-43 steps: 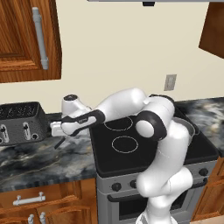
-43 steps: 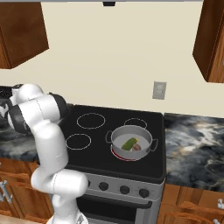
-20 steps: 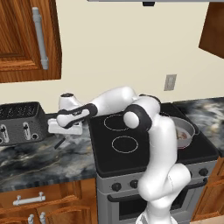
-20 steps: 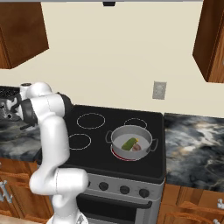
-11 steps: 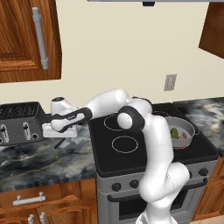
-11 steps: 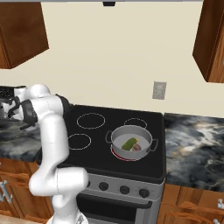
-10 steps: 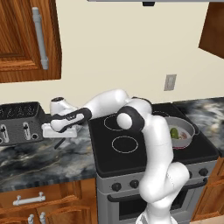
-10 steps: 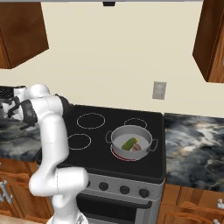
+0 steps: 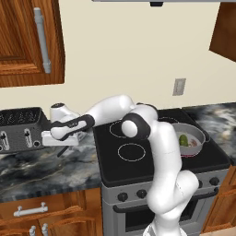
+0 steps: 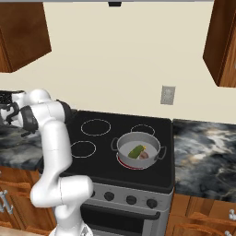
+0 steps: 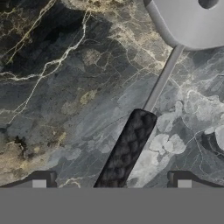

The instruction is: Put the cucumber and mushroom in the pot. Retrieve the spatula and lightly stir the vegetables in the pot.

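1. I read this as the spatula-retrieval step: the cucumber (image 10: 136,151) and the mushroom (image 10: 144,156) already lie inside the pot (image 10: 123,148), which sits on the front right burner of the stove (image 10: 152,126).
2. My tool (image 11: 111,183) hangs low over the marble worktop (image 11: 57,87) to the left of the stove, right beside the toaster (image 9: 20,129).
3. The tool's two tips stand spread wide, one on each side of the spatula's handle, pinching nothing.
4. The spatula (image 11: 131,144) lies flat on the worktop left of the stove. Its textured black handle runs between the tips, then narrows to a thin grey shank that ends in the silver head.
5. In the hand view the long axis runs from the bottom centre up and to the right, with the head pointing away from the tool. In the left base view the handle's end shows below the tool, slanting up and to the right.
6. Next I would judge the move to be a short drop so the tips bracket the black handle, then a squeeze. The axis crosses the gap at a slant, so a small wrist roll first may square the grip.
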